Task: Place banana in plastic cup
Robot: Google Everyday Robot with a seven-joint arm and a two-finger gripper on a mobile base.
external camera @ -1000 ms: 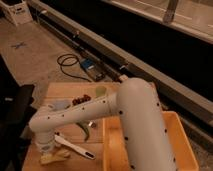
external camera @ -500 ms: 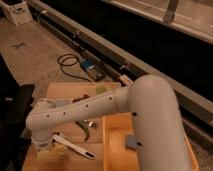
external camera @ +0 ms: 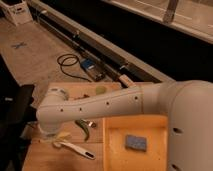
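The gripper [external camera: 49,132] hung over the left part of the wooden table [external camera: 42,161], tucked under the arm's thick white wrist, which hid most of it; its jaws were closed on the banana. The banana [external camera: 62,135], a pale-yellow stub, was held up off the table by the gripper. Just below the banana lay a white-handled utensil [external camera: 76,149], slanting down to the right; a curved dark green pepper [external camera: 83,130] lay near it, half under the arm.

The arm [external camera: 107,104] reached from its bulky shoulder at the right edge across the table to the left, nearly level, then bent downward at the wrist.

The plastic cup [external camera: 101,90], light green, stood upright near the table's far edge, beyond the arm and well apart from the banana; a large yellow tub [external camera: 159,125] on the right held a blue sponge [external camera: 135,143].
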